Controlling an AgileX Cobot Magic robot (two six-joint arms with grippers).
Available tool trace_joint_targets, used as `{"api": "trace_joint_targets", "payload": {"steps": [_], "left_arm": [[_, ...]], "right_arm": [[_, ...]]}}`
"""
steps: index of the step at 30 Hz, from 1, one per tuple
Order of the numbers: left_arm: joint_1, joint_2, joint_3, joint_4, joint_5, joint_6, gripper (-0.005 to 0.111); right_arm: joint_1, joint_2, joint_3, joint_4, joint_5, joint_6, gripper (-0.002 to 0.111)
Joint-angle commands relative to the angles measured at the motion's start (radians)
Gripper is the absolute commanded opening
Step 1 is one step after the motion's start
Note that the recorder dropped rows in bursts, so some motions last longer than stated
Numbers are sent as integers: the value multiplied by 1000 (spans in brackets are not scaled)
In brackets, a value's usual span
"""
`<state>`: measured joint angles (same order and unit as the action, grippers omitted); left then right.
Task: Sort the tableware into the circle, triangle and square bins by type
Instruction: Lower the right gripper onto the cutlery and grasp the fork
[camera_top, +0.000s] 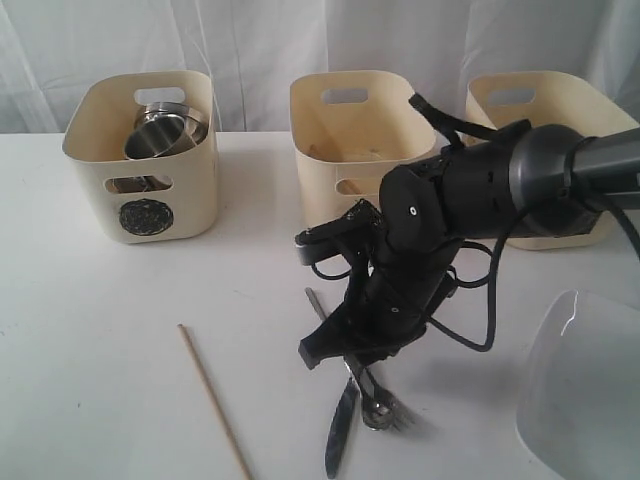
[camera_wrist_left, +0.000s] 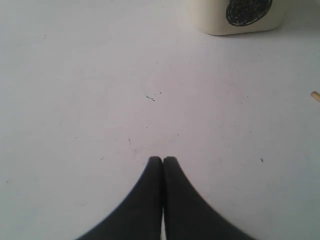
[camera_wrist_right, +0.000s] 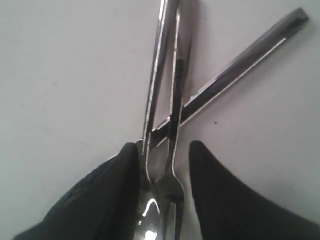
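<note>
Steel cups (camera_top: 160, 135) sit in the circle bin (camera_top: 100, 170); chopstick (camera_top: 215, 400), plate (camera_top: 585, 390), knife (camera_top: 340, 428) and fork (camera_top: 392, 410) lie unsorted, right fingers (camera_wrist_right: 225, 190) spread astride the fork, left fingers (camera_wrist_left: 150, 200) clenched empty.

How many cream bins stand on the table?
3: the left bin with a black circle mark, the middle bin, and the right bin, partly hidden behind the arm.

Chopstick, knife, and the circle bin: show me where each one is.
chopstick (camera_top: 213, 398), exterior view, middle of the stick.
knife (camera_top: 340, 432), exterior view, on the blade.
circle bin (camera_top: 195, 175), exterior view, bare front wall.
</note>
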<state>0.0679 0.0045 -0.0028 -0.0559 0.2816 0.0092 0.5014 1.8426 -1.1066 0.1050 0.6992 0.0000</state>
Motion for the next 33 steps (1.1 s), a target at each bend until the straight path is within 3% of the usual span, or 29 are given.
{"api": "trace_joint_targets", "payload": {"steps": [1, 16, 19, 23, 33], "left_arm": [[1, -5, 3, -1, 1, -9, 0], [1, -5, 3, -1, 1, -9, 0], [1, -5, 3, -1, 1, -9, 0], [1, -5, 3, -1, 1, -9, 0], [1, -5, 3, -1, 1, -9, 0]], "right_arm": [[3, 17, 5, -42, 17, 106, 32], [3, 93, 5, -35, 10, 0, 32], [3, 104, 12, -35, 2, -21, 24], [3, 104, 30, -35, -10, -23, 1], [3, 56, 37, -39, 40, -130, 0]]}}
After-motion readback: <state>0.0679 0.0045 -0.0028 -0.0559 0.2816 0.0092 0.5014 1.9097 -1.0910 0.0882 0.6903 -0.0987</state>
